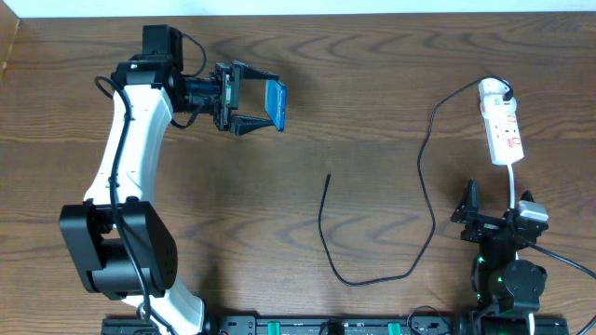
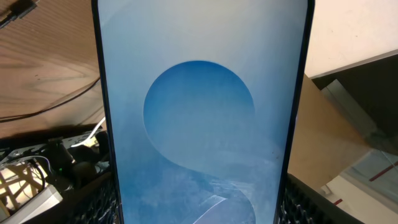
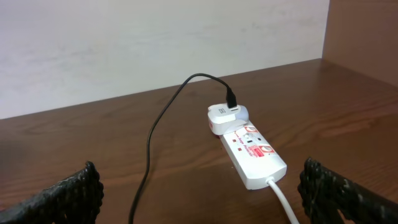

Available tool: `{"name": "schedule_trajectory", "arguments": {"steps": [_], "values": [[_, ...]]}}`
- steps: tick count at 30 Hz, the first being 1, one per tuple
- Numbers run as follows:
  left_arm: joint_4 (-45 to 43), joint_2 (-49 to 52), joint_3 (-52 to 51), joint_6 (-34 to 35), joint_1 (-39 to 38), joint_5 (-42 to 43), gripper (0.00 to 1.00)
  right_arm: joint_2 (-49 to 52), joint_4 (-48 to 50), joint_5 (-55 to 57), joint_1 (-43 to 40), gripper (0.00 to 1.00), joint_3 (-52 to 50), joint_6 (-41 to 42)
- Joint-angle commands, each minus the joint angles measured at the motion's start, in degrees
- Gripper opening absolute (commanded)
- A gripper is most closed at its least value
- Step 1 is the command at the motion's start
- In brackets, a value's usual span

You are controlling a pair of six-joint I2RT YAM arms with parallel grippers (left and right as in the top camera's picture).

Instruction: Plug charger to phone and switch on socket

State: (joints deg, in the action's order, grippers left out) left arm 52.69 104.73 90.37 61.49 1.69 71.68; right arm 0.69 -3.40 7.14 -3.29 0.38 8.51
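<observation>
Table (image 1: pixel 372 93); phone (image 1: pixel 277 104) in left end effector (image 1: pixel 264 101)

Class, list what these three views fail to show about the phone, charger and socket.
phone: charging port; left wrist view cuts both its ends off, overhead too small.
socket: switch on or off; too small in right wrist and overhead views.
charger: plug tip's shape; too small in left wrist and overhead views.

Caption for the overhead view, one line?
The left gripper holds the phone; the charger cable trails loose from the socket, near the open right gripper.
</observation>
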Motion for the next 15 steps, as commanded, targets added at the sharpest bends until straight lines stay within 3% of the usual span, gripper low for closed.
{"name": "schedule_trajectory", "arguments": {"steps": [1, 15], "values": [[0.2, -1.6, 1.4, -1.0, -0.2, 1.1, 0.07, -0.3, -0.2, 0.2, 0.3, 0.99, -0.1, 0.2], [0.9, -1.6, 1.4, -7.5, -0.2, -9.8, 0.07, -0.3, -0.2, 0.2, 0.3, 0.99, -0.1, 0.2]]}}
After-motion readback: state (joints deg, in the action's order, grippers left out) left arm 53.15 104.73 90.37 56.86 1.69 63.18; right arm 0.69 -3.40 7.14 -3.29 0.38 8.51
